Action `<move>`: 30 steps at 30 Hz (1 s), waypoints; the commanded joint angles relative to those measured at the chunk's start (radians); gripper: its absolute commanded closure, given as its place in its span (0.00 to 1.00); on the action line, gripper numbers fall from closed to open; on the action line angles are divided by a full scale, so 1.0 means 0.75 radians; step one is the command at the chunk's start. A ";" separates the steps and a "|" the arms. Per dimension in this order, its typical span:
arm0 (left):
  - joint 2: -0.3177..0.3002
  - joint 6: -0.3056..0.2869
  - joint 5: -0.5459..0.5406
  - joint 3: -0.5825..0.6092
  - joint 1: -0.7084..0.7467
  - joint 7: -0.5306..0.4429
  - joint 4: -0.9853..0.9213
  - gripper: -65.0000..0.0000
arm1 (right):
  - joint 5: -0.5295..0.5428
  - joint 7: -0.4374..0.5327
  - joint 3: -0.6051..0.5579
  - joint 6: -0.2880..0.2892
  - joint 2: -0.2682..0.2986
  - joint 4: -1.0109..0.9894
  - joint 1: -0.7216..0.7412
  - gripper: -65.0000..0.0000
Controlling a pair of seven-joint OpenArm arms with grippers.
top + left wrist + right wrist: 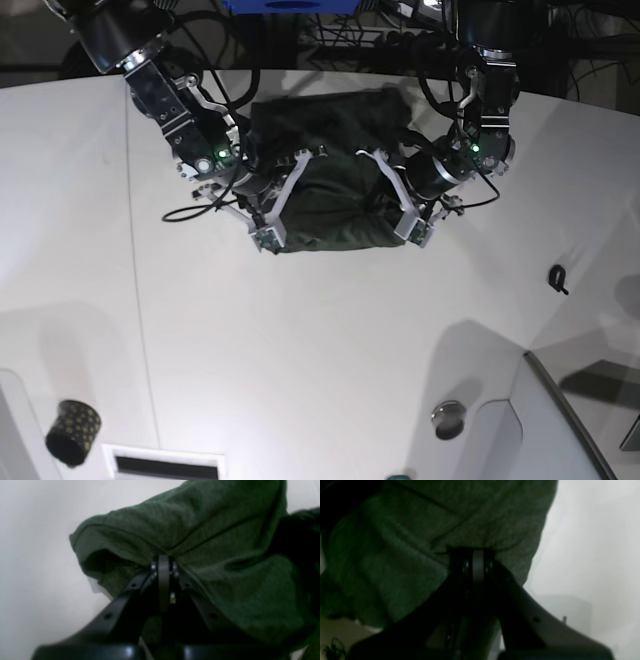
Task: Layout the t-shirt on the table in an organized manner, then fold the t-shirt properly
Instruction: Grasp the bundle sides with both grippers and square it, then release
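t-shirt [335, 190]: bunched, lying at 12 o'clock on the table [320, 340]
left gripper [163, 560]: clenched on t-shirt
right gripper [478, 555]: clenched on t-shirt

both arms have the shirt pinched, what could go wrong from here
1. Both grippers, left and right, are shut on the t-shirt, which is bunched between them; pulling apart unevenly could slip one pinch or leave it twisted.
2. Each pinch may catch several layers, so it may not spread flat on the table.
3. The arms are close together; their cables could snag the fabric.
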 commanded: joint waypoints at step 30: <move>-0.014 -0.009 -0.487 -0.522 0.207 0.344 0.352 0.55 | -0.005 -0.014 0.416 0.062 0.148 0.343 -0.125 0.99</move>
